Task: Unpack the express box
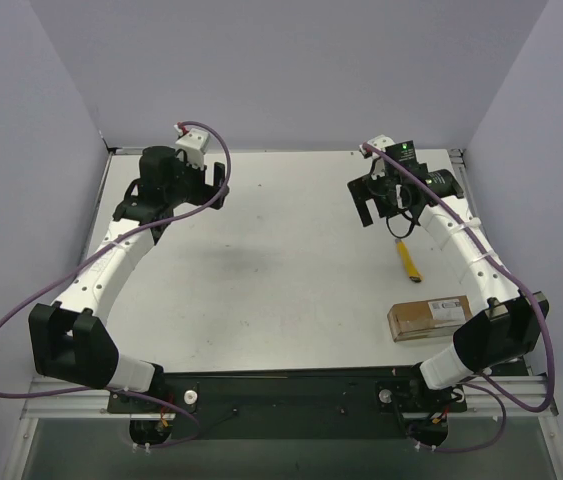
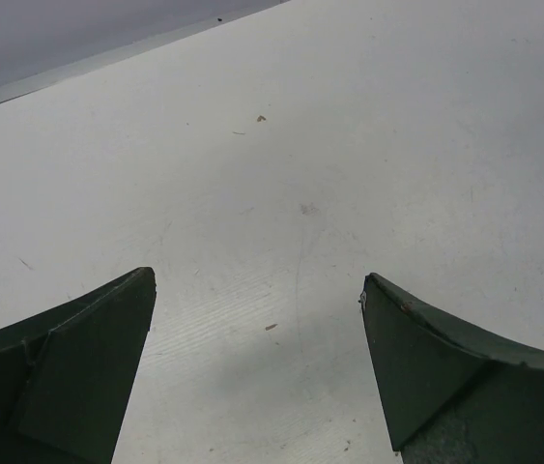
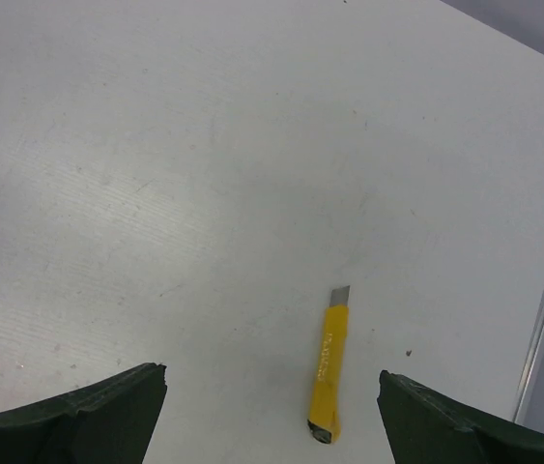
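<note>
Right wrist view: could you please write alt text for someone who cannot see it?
A slim yellow utility knife, short blade showing, lies flat on the white table, between the dark green fingers of the open right gripper and touching neither.

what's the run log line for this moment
left jaws: open, empty | right jaws: open, near slim yellow utility knife | brown cardboard express box: closed, untouched
</note>
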### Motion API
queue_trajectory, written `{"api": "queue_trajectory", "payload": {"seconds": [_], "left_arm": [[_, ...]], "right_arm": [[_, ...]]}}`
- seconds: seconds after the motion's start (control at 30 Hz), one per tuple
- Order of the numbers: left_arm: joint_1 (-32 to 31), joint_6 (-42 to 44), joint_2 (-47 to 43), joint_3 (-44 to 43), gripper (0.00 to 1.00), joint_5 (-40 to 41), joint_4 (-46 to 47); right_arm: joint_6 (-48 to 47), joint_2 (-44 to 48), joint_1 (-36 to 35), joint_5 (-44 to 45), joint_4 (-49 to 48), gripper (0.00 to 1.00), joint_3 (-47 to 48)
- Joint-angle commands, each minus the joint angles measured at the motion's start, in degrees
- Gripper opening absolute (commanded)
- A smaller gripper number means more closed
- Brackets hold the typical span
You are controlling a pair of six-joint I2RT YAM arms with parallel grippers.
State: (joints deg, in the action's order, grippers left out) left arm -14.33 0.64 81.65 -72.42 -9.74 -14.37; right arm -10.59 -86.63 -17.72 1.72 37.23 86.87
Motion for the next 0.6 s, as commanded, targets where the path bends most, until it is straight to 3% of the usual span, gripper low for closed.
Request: {"api": "queue_trajectory", "payload": {"seconds": [0.0,0.1,0.27,0.4,0.57], "left_arm": [[-0.5,-0.4,-1.1,-0.4,0.97,-1.9,2.0],[-0.6,-0.4,-0.8,-0.3,0.97,-2.4,2.0],[-0.6,-0.2,-0.3,0.0,0.97,-3.1,1.7],[-0.8,-0.3,0.4,0.6,0.97,-5.5,1.9],[-1.9,0.4,1.4,0.5,0.97,-7.9,1.7]], "right_arm": [[-5.0,0.8,-0.1,-3.2,2.0,0.96,1.1],[-16.1,2.0,1.7,-13.5,7.8,0.95,1.5],[-26.2,4.0,5.1,-19.6,16.4,0.94,-2.1],[-31.4,5.5,13.6,-24.2,24.3,0.93,-5.1],[-46.9,4.5,20.3,-25.5,36.9,0.85,-7.4]]}}
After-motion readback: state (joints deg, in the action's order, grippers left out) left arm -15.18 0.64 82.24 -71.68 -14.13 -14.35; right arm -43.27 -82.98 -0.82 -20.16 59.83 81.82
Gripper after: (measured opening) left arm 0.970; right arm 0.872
